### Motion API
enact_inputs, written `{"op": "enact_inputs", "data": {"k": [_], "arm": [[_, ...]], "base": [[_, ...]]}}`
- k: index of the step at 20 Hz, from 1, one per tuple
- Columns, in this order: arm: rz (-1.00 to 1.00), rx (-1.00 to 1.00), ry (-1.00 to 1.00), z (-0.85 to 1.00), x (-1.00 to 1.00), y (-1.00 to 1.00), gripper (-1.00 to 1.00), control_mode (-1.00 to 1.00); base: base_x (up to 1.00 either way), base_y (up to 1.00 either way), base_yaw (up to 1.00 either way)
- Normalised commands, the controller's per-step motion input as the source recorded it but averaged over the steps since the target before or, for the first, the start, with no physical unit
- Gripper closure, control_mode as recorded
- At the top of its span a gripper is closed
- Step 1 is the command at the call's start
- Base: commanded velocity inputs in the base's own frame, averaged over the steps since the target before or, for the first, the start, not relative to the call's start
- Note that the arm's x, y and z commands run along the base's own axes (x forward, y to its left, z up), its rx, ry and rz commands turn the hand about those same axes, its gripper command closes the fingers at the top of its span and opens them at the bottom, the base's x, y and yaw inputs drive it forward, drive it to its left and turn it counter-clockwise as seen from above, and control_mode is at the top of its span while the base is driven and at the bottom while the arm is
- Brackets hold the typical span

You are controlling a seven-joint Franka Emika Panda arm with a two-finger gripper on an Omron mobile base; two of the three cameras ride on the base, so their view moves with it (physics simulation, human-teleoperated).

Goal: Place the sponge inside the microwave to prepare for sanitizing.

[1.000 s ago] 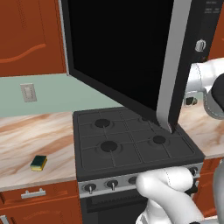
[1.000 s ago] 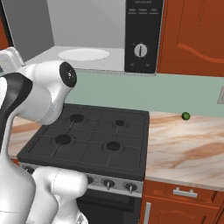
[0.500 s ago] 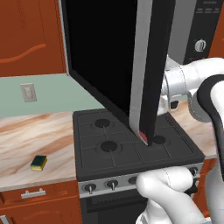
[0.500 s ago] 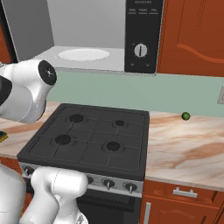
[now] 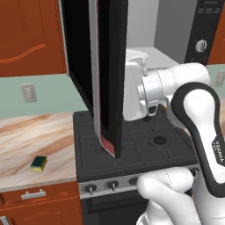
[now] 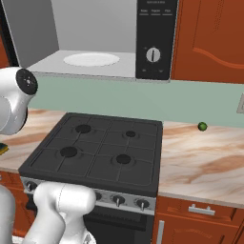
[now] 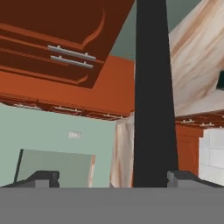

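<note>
The microwave [image 6: 95, 43] door [image 5: 107, 74] has swung partly open, and the spread, empty gripper [image 7: 111, 177] is still at the door.

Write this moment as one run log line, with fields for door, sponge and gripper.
microwave door: swung open, edge-on to camera | sponge: on counter left of stove, untouched | gripper: open, empty, facing door edge | microwave: plate empty

arm: rises from the lower right of the left base view, bends at a dark elbow, then reaches left
wrist: level, its white hand partly hidden in the left base view
gripper [image 7: 111, 177]: jaws spread wide, nothing between them
fingertips [image 7: 43, 177]: two dark tips, well apart in the hand view
</note>
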Motion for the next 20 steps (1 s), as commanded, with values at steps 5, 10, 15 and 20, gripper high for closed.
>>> {"op": "enact_inputs", "data": {"k": [5, 10, 15, 20], "arm": [[0.08, 0.00, -0.07, 0.00, 0.06, 0.39, -1.00, -1.00], [0.07, 0.00, -0.05, -0.03, 0.04, 0.46, -1.00, -1.00], [0.06, 0.00, 0.00, -0.06, 0.07, 0.39, -1.00, -1.00], [0.04, 0.00, 0.00, -0.06, 0.03, 0.02, -1.00, -1.00]], "base": [[0.00, 0.00, 0.00], [0.00, 0.00, 0.00], [0.00, 0.00, 0.00], [0.00, 0.00, 0.00]]}}
